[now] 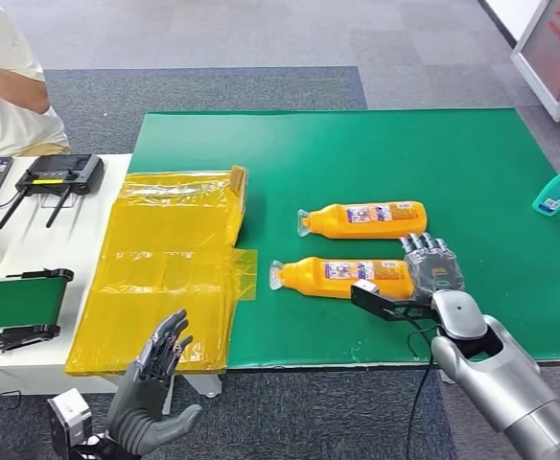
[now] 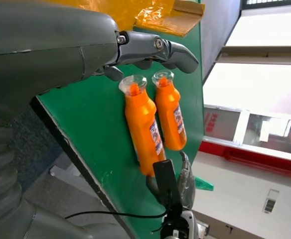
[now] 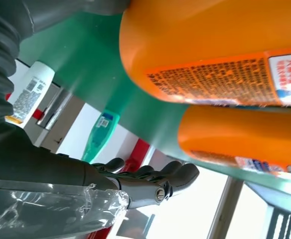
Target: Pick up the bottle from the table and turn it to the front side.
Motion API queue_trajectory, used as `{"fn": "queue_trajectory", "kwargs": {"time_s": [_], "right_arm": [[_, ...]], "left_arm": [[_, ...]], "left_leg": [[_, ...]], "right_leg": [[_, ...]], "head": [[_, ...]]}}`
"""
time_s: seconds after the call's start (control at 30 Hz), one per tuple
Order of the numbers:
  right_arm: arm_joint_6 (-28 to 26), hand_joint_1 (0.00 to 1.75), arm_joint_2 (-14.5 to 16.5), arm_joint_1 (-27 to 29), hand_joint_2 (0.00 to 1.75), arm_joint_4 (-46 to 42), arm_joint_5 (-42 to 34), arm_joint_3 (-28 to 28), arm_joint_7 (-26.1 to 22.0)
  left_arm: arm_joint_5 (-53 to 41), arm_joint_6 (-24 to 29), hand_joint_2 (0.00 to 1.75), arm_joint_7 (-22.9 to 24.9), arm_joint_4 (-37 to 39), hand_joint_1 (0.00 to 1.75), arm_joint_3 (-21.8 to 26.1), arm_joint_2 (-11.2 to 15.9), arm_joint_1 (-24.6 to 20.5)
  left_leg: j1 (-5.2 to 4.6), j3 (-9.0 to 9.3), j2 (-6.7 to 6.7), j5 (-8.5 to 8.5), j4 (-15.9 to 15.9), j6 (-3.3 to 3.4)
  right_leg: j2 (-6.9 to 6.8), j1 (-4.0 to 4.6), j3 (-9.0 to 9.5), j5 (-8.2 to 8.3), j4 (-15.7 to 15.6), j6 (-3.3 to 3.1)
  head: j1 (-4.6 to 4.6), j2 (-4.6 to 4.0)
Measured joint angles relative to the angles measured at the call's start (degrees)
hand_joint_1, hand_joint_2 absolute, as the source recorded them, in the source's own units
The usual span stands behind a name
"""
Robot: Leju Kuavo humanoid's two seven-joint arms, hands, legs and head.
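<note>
Two orange bottles lie on their sides on the green mat (image 1: 479, 172), caps pointing left. The near bottle (image 1: 342, 276) has its base right by my right hand (image 1: 432, 264), whose fingers are stretched out flat and hold nothing. The far bottle (image 1: 363, 219) lies parallel behind it. In the right wrist view the near bottle's base (image 3: 219, 50) looms close above the extended fingers (image 3: 155, 179), with the far bottle (image 3: 241, 134) beyond. My left hand (image 1: 154, 383) hovers open near the table's front edge. The left wrist view shows both bottles (image 2: 144, 124) past its fingers (image 2: 155, 50).
A yellow plastic-wrapped box (image 1: 161, 268) lies left of the bottles. A teal bottle (image 1: 559, 187) stands at the mat's right edge. On the white table to the left are a black antenna device (image 1: 59, 174) and a small belt unit (image 1: 20, 302). A person (image 1: 10, 86) sits at the back left.
</note>
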Motion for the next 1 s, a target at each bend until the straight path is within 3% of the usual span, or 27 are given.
{"fn": "queue_trajectory", "kwargs": {"time_s": [0.37,0.93,1.0], "right_arm": [[2.28,0.0,4.06,-6.38,1.75,11.01,-3.02,6.03,-1.76],[1.99,0.02,5.54,-10.85,1.75,19.52,-5.99,11.37,-2.76],[1.96,0.85,5.55,-10.98,1.75,20.33,-6.15,11.75,-2.95]], "left_arm": [[1.94,-1.84,1.75,-0.97,2.62,0.0,-0.8,0.31,-2.28],[2.63,-1.99,1.75,-1.01,4.42,0.0,-0.69,0.63,-2.58],[2.51,-1.77,1.75,-1.11,4.45,0.0,-0.69,0.72,-2.54]], "left_leg": [[0.0,-0.01,0.0,0.05,0.0,-0.02],[0.01,0.17,0.0,0.07,0.0,-0.03],[0.01,0.23,0.0,0.1,0.0,-0.02]], "right_leg": [[-0.01,0.0,0.0,0.02,0.01,0.0],[0.01,0.01,0.09,0.15,-0.01,-0.09],[0.02,0.01,0.13,0.19,-0.03,-0.1]], "head": [[0.0,0.0],[0.0,0.0],[0.0,0.0]]}}
